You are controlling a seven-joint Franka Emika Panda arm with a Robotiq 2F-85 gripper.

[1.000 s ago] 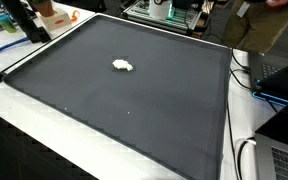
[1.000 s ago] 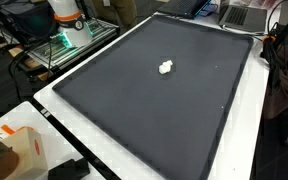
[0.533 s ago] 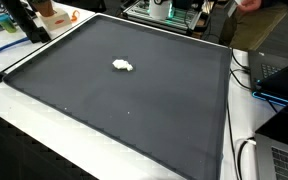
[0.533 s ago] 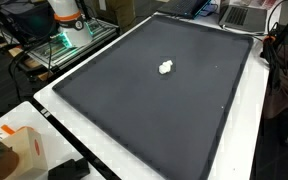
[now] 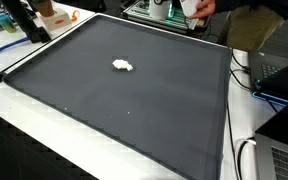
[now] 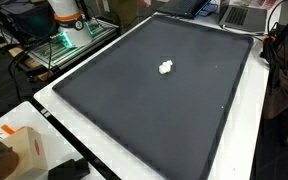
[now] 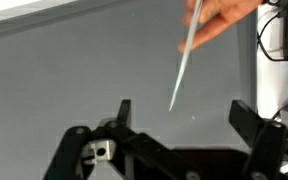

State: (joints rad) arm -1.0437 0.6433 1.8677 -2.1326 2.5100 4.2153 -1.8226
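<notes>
My gripper (image 7: 184, 116) shows only in the wrist view, open, with its two dark fingers (image 7: 124, 110) spread wide above the dark grey mat (image 7: 64, 70) and nothing between them. A person's hand (image 7: 224, 18) reaches in from the upper right and holds a flat white card, seen edge-on, slanting down toward the mat, above the gap between the fingers. In both exterior views a small white crumpled lump (image 5: 122, 66) (image 6: 166, 68) lies near the middle of the mat (image 5: 134, 110) (image 6: 154, 110). That lump does not show in the wrist view.
The mat lies on a white table (image 6: 94, 150). The arm's white and orange base (image 6: 66, 15) stands by one edge. A person's hand with a white thing (image 5: 190, 8) is at the far edge. Cables (image 5: 246, 80), a laptop (image 5: 284, 155) and a pale beige box (image 6: 24, 150) lie around the mat.
A person's hand holding something white has come in over the mat's far edge in an exterior view. The lump has not moved.
</notes>
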